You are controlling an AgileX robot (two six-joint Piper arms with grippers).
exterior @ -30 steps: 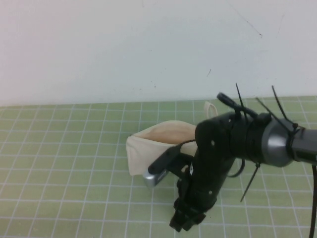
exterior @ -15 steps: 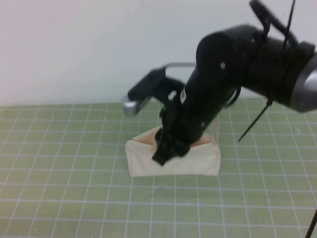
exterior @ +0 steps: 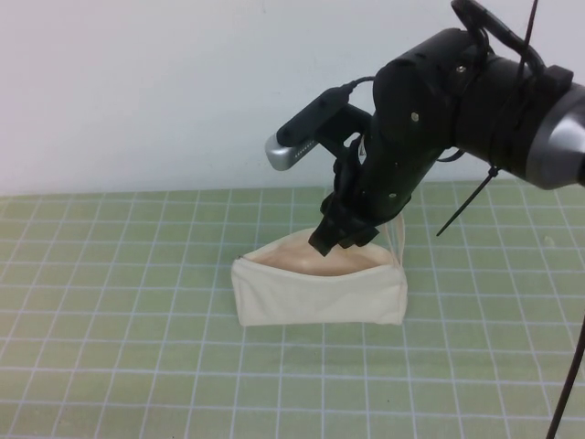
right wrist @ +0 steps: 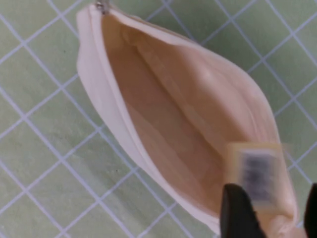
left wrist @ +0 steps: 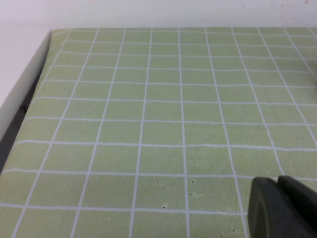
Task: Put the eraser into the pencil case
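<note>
The cream-white pencil case (exterior: 315,294) lies on the green grid mat with its zip open and its beige lining showing. My right gripper (exterior: 340,236) hangs just above the opening, fingers apart. In the right wrist view the pencil case (right wrist: 163,114) gapes wide, and the eraser (right wrist: 256,173), pale yellow with a barcode label, shows blurred and loose over the lining, beyond my open right gripper (right wrist: 274,198). The eraser is hidden in the high view. My left gripper (left wrist: 280,186) is shut and empty low over bare mat, out of the high view.
The pouch's loop strap (exterior: 399,240) sticks up at its right end. Its zip pull (right wrist: 102,6) sits at the far end. A white wall (exterior: 183,91) stands behind the mat. The mat's edge and a white border (left wrist: 25,94) show in the left wrist view.
My right arm swung up from the mat in front of the pouch, moved over the opening, then rose slightly. The eraser now looks loose from the fingers over the lining.
</note>
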